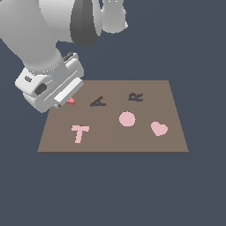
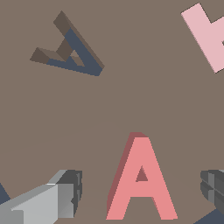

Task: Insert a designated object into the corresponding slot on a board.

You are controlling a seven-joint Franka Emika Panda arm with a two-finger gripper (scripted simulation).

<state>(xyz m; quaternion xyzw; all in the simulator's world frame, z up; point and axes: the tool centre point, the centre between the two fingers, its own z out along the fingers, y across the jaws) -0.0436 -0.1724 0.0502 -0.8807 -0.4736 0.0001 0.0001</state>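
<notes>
The designated object, a salmon-red letter A block (image 2: 141,181), lies flat on the brown board (image 2: 131,100). Only a red sliver of the object (image 1: 70,101) shows in the exterior view, under the hand near the board's far corner on the exterior view's left. My gripper (image 2: 142,190) is open, its fingers (image 2: 70,192) standing on either side of the A without touching it. The slot, a dark A-shaped recess (image 1: 98,102), lies just to the exterior view's right of the hand. The same slot (image 2: 70,50) shows in the wrist view.
A dark R-shaped recess (image 1: 136,96) sits farther to the exterior view's right. A pale pink T (image 1: 80,132), a pink circle (image 1: 127,118) and a pink heart (image 1: 159,128) lie along the board's near half. The arm (image 1: 39,35) looms over the far left corner.
</notes>
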